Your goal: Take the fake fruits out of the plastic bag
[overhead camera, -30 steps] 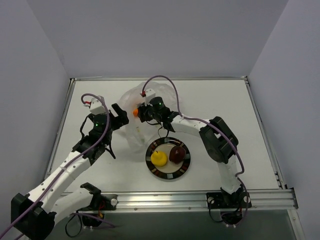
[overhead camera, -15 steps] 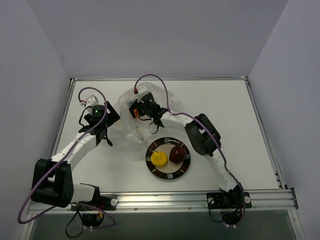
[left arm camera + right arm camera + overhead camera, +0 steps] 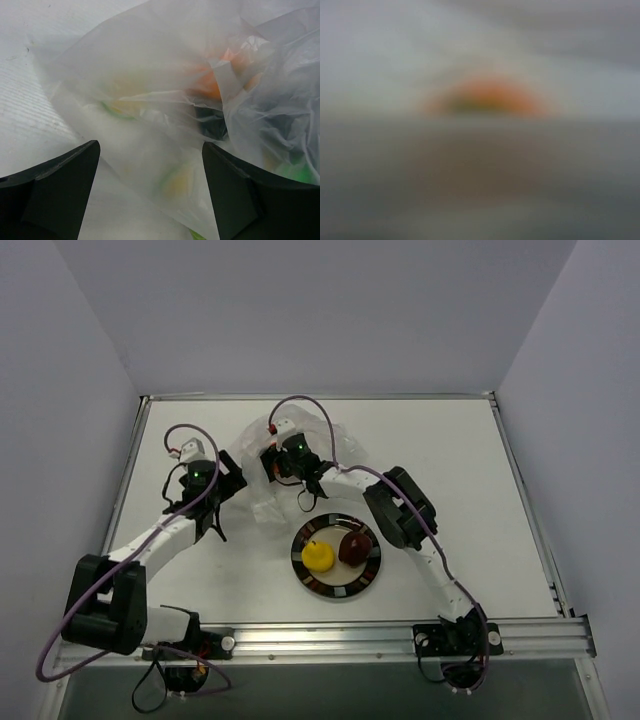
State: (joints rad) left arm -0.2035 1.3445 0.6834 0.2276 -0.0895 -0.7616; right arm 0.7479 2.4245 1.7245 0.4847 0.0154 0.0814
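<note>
Two fake fruits [image 3: 318, 556] on one plate [image 3: 335, 591], one orange fruit [image 3: 212, 86] inside one bag [image 3: 260, 508].

The plastic bag [image 3: 258, 502] lies crumpled on the counter [image 3: 450, 470], transparent and creased, directly ahead of the left gripper [image 3: 150, 147], whose fingers stand apart. The orange fruit [image 3: 212, 85] is inside it, dim through the film, beside the right gripper [image 3: 272, 466]. The yellow fruit [image 3: 318, 557] and the dark red fruit [image 3: 353, 548] sit side by side outside the bag, nearer the arm bases than either gripper.
</note>
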